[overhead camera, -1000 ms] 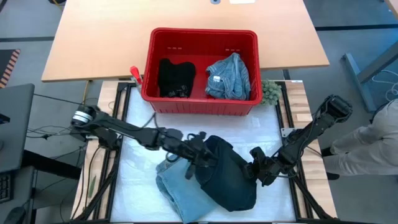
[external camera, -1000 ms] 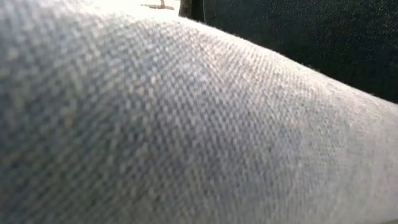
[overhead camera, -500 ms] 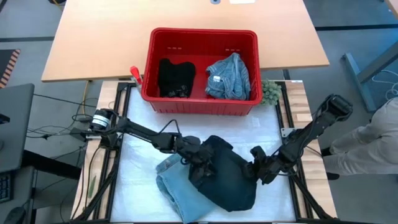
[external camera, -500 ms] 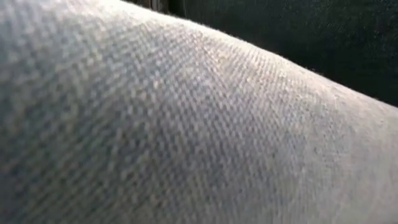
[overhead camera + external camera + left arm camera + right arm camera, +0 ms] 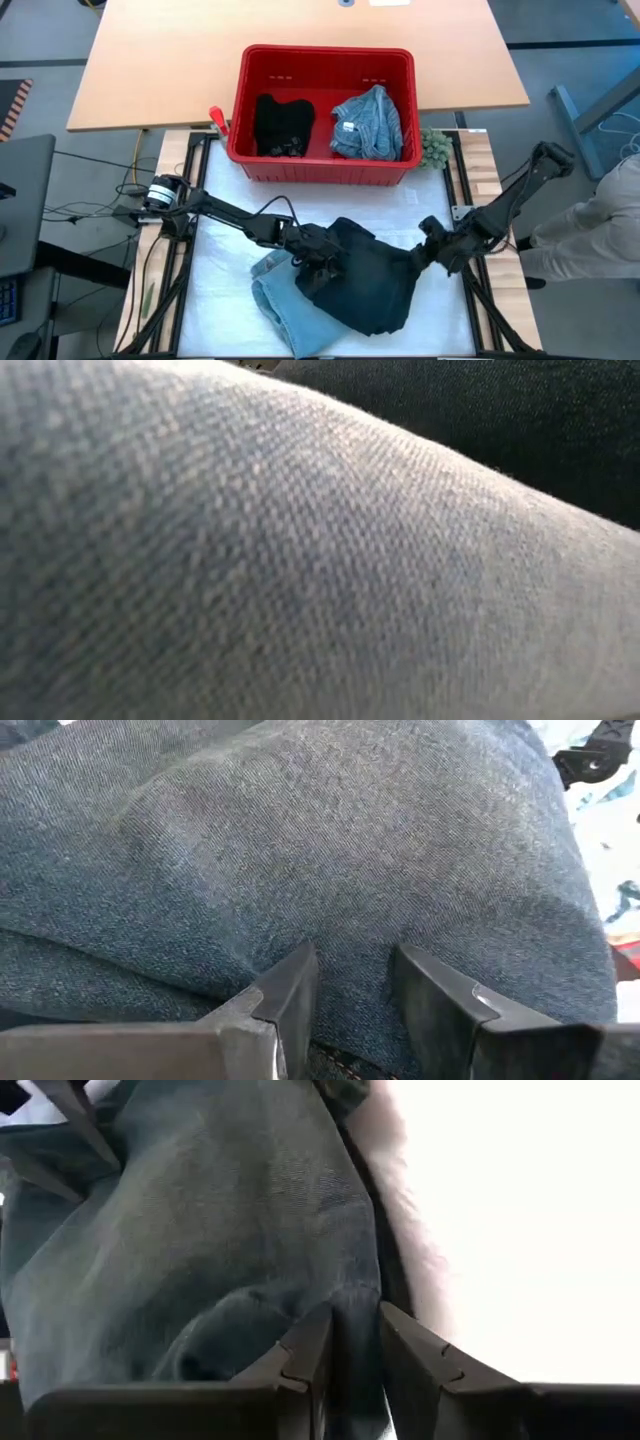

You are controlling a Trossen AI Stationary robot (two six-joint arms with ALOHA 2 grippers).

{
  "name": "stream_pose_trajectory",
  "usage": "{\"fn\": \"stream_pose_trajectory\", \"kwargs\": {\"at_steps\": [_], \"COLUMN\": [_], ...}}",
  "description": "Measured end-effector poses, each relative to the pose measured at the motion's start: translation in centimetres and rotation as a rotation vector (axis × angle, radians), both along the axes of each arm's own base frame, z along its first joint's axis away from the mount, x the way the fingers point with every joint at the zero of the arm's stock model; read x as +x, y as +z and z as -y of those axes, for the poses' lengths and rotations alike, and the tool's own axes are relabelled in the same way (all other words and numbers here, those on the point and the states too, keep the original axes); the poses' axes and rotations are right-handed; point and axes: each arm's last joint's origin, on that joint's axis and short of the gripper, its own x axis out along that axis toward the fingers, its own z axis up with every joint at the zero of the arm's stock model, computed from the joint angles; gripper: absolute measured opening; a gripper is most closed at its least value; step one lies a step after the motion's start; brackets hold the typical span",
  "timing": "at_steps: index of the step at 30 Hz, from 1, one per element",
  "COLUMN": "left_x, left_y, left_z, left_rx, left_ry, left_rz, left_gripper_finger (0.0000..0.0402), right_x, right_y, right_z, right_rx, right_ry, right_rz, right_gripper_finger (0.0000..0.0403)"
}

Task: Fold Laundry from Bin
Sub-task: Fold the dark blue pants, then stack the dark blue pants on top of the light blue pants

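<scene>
A dark denim garment [image 5: 365,285] lies in a heap on the white-covered table, partly over a light blue denim garment [image 5: 285,312], which fills the low view [image 5: 250,560]. My left gripper [image 5: 318,265] is part open on the dark garment's left part. My right gripper [image 5: 425,250] is shut on its right corner. The red bin [image 5: 325,175] stands at the far side with a black garment [image 5: 282,122] and a blue-white striped one [image 5: 370,122] lying on its floor. My left gripper holds its two fingers apart over the dark denim [image 5: 350,940], slanting down from the table's left. The cloth around it rests on the heap. My right gripper pinches the garment's right corner [image 5: 350,1295] between its two fingers, slanting down from the right. The corner is lifted and drawn out into a point toward it.
A small green fuzzy lump [image 5: 435,148] sits by the bin's right near corner. A person [image 5: 600,225] stands off the table's right edge. Bare white cover [image 5: 225,250] shows to the left of the garments and between them and the bin.
My right gripper has gone up and toward the table's right edge, drawing the dark garment's right corner out into a point. My left gripper has sunk onto the garment's left part and rolled a little. The light blue garment has stayed put.
</scene>
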Motion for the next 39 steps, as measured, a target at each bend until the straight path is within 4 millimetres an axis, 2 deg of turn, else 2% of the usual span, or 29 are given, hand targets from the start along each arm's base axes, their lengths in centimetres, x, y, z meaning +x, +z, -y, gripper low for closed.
{"fn": "stream_pose_trajectory", "kwargs": {"at_steps": [5, 8, 13, 15, 17, 22, 26, 29, 34, 39], "left_x": [-0.2, -0.2, -0.3, -0.3, -0.3, -0.4, -0.5, -0.5, -0.5, -0.5], "left_y": [-0.1, -0.2, -0.2, -0.2, -0.3, -0.3, -0.3, -0.3, -0.3, -0.4], "left_z": [0.4, 0.7, 0.9, 0.9, 0.9, 1.3, 1.6, 1.6, 1.7, 1.7], "left_rx": [0.023, 0.033, 0.05, 0.051, 0.05, 0.054, 0.07, 0.065, 0.055, 0.049], "left_ry": [0.007, 0.011, 0.007, 0.006, 0.006, -0.005, -0.017, -0.014, -0.009, -0.005], "left_rz": [-0.009, -0.011, -0.007, -0.008, -0.009, -0.009, -0.005, -0.007, -0.012, -0.015], "left_gripper_finger": [0.0129, 0.0129, 0.0129, 0.0129, 0.0129, 0.0129, 0.0129, 0.0129, 0.0129, 0.0129], "right_x": [-1.8, -2.1, -0.8, -0.1, 0.7, 4.1, 7.3, 8.6, 10.0, 10.8], "right_y": [0.7, 1.4, 2.8, 2.9, 2.7, 1.8, 0.6, -1.1, -2.9, -4.4], "right_z": [1.4, 1.8, 2.0, 2.2, 2.5, 3.3, 4.4, 5.3, 5.7, 5.8], "right_rx": [0.008, -0.032, -0.277, -0.335, -0.303, -0.211, -0.242, -0.313, -0.379, -0.406], "right_ry": [0.037, 0.059, 0.067, 0.095, 0.093, 0.193, 0.296, 0.357, 0.427, 0.467], "right_rz": [-0.033, 0.052, 0.292, 0.304, 0.283, 0.241, 0.249, 0.169, 0.11, 0.058], "right_gripper_finger": [0.0106, 0.0108, 0.0119, 0.0131, 0.0149, 0.022, 0.0281, 0.0317, 0.0352, 0.0361]}}
